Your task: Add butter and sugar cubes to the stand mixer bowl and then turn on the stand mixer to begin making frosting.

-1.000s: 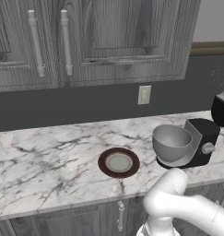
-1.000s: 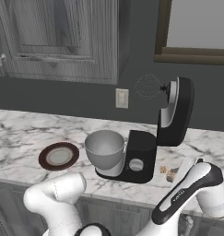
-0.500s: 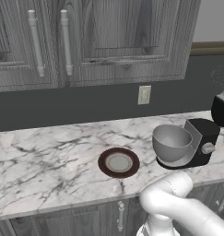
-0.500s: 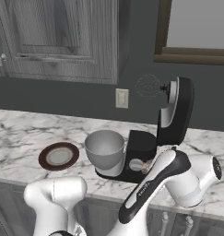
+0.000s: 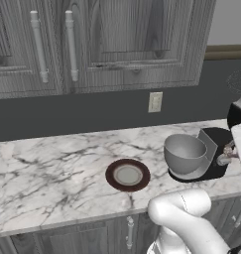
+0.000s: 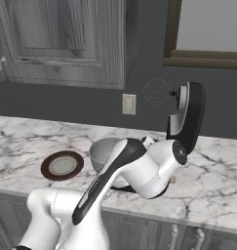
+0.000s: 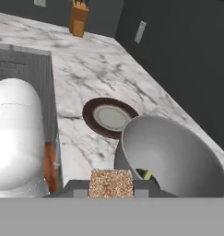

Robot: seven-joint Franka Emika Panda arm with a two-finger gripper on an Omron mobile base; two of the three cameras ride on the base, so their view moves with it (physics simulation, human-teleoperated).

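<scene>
- Your gripper (image 7: 111, 191) is pinching one of the sugar cubes (image 7: 111, 183), a speckled tan block held between the two dark fingertips at the bottom of the hand view.
- Just beyond the gripper and a little to its right in the hand view you have the stand mixer bowl (image 7: 178, 161), its grey rim close to the held cube and its mouth open toward you.
- Low inside that bowl, near the wall closest to the gripper, you can make out a small yellow-green bit (image 7: 148, 174); it may be the butter, but it is too small to tell.
- In the right base view your arm crosses in front of the bowl (image 6: 103, 151) and the stand mixer (image 6: 188, 117), whose black head is tilted up with the wire whisk (image 6: 156, 91) hanging clear above the bowl.
- Past the bowl, farther from the gripper, a dark brown plate (image 7: 108, 117) with a grey centre lies flat on the marble counter (image 7: 95, 69), just beside the bowl.
- In the left base view you see the plate (image 5: 127, 174) left of the bowl (image 5: 185, 154), the two apart.
- Farthest out along the counter a wooden knife block (image 7: 78, 18) stands against the dark wall.
</scene>
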